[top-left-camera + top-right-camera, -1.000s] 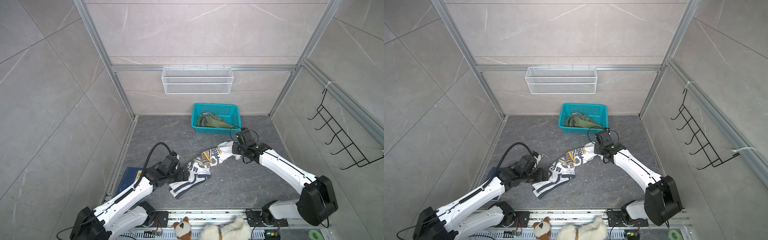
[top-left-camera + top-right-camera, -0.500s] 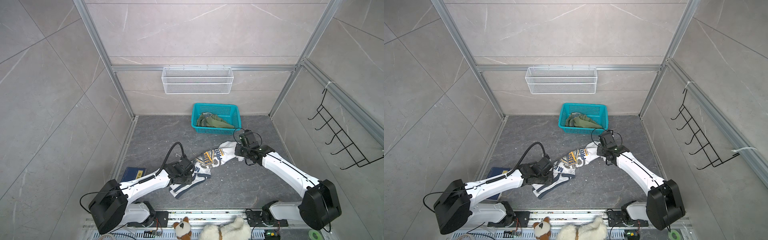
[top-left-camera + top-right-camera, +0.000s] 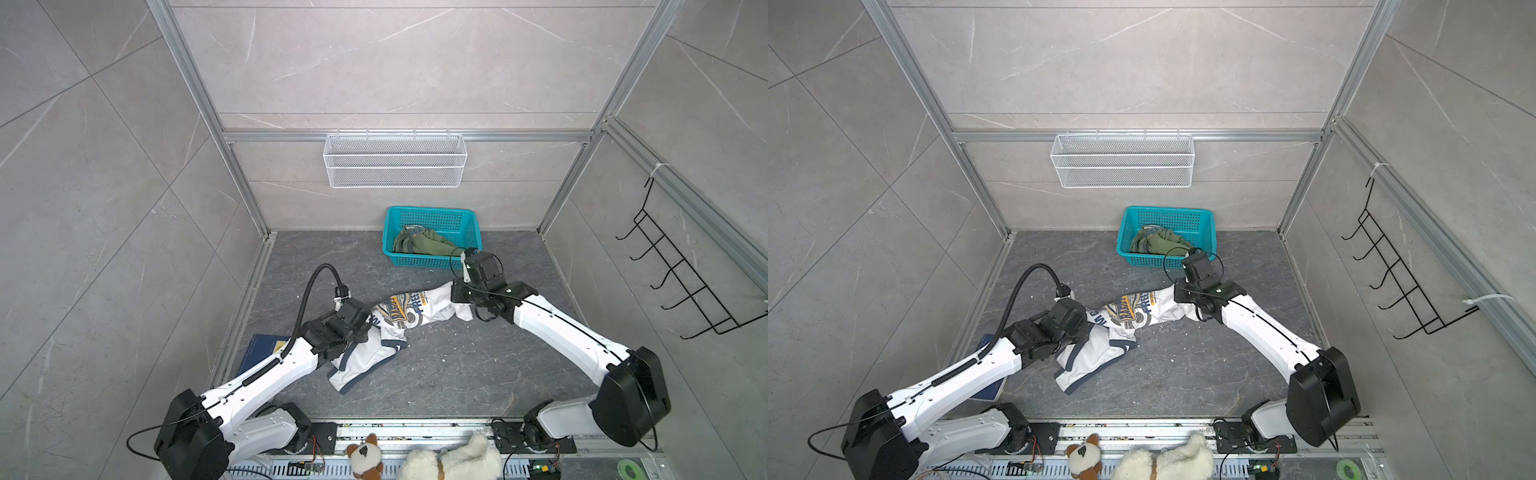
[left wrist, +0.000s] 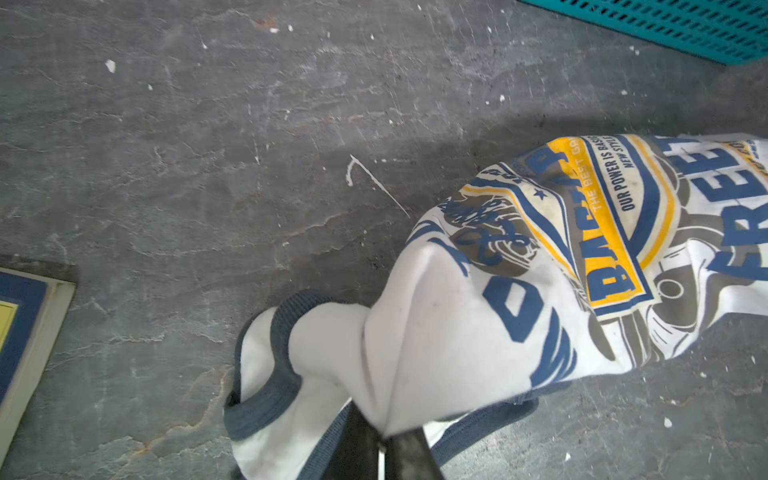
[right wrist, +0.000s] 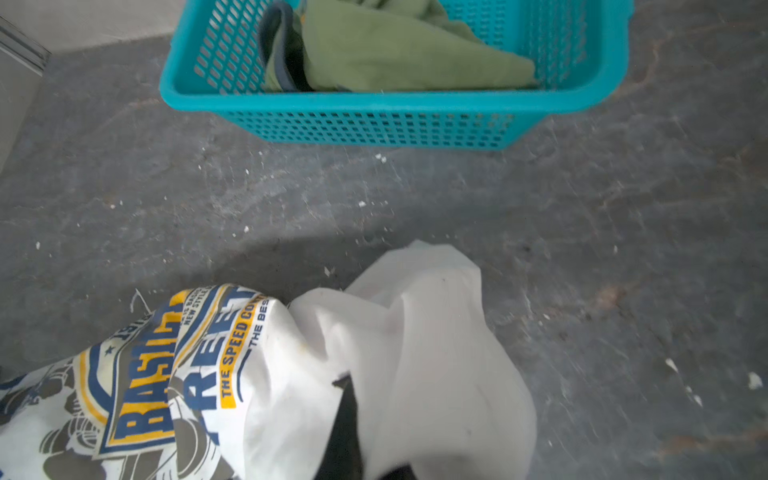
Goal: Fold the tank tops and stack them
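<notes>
The white tank top (image 3: 409, 311) (image 3: 1133, 311) with navy trim and a navy-yellow print is stretched between both grippers just above the dark floor, its lower part trailing on the floor. My left gripper (image 3: 368, 328) (image 4: 380, 432) is shut on a bunched fold of the white cloth (image 4: 415, 332) beside a navy-trimmed opening. The right gripper (image 3: 455, 297) (image 5: 361, 415) is shut on the plain white end (image 5: 424, 332); cloth covers most of its fingers. An olive green tank top (image 3: 424, 243) (image 5: 395, 54) lies crumpled in the teal basket (image 3: 428, 262) (image 5: 374, 124).
A blue book (image 3: 262, 349) (image 4: 25, 324) lies on the floor by the left arm. A white wire shelf (image 3: 395, 160) hangs on the back wall and a black hook rack (image 3: 681, 274) on the right wall. Plush toys (image 3: 453, 461) sit at the front rail.
My left gripper reached the white tank top's left end, shut on it and raised it. The right gripper, still shut on the other end, moved slightly left and up.
</notes>
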